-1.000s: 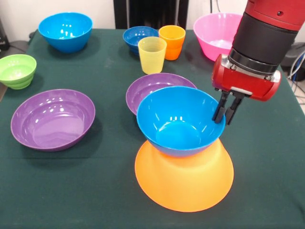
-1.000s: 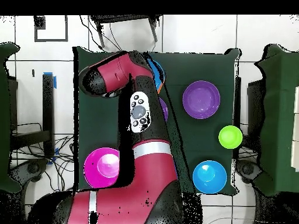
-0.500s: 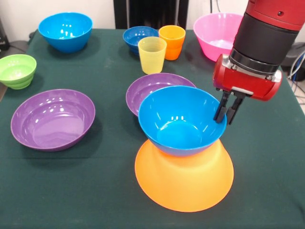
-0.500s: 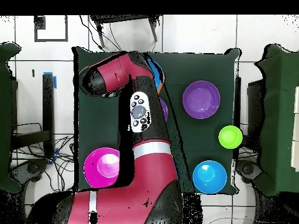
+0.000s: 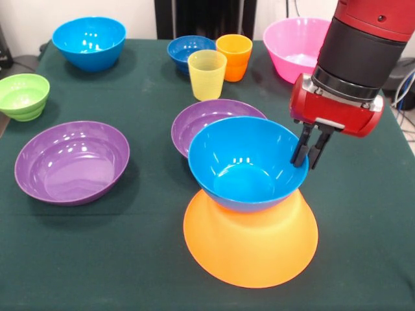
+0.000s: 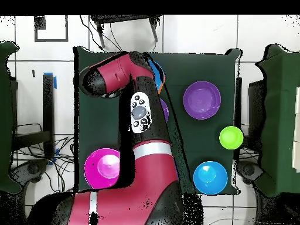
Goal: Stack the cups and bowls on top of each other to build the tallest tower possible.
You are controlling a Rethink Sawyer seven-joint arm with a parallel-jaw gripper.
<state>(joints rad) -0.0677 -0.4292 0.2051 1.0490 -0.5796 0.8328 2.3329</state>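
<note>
The tower is a bright blue bowl (image 5: 243, 165) sitting upright on the upside-down yellow-orange bowl (image 5: 249, 243) near the table's front. My gripper (image 5: 305, 162) grips the blue bowl's right rim, one finger inside and one outside. A purple bowl (image 5: 204, 120) lies just behind the tower. The yellow cup (image 5: 207, 74) and orange cup (image 5: 234, 57) stand upright further back, next to a small dark blue bowl (image 5: 188, 50). In the overhead view the arm (image 6: 140, 117) hides the tower and the gripper.
A second purple bowl (image 5: 71, 162) (image 6: 202, 100) rests at the left, a green bowl (image 5: 24, 96) (image 6: 231, 137) at the left edge, another bright blue bowl (image 5: 89, 42) (image 6: 210, 177) at the back left, and the pink bowl (image 5: 295, 48) (image 6: 102, 167) at the back right.
The blue bowl and my gripper have both shifted very slightly to the right. Nothing else has moved.
</note>
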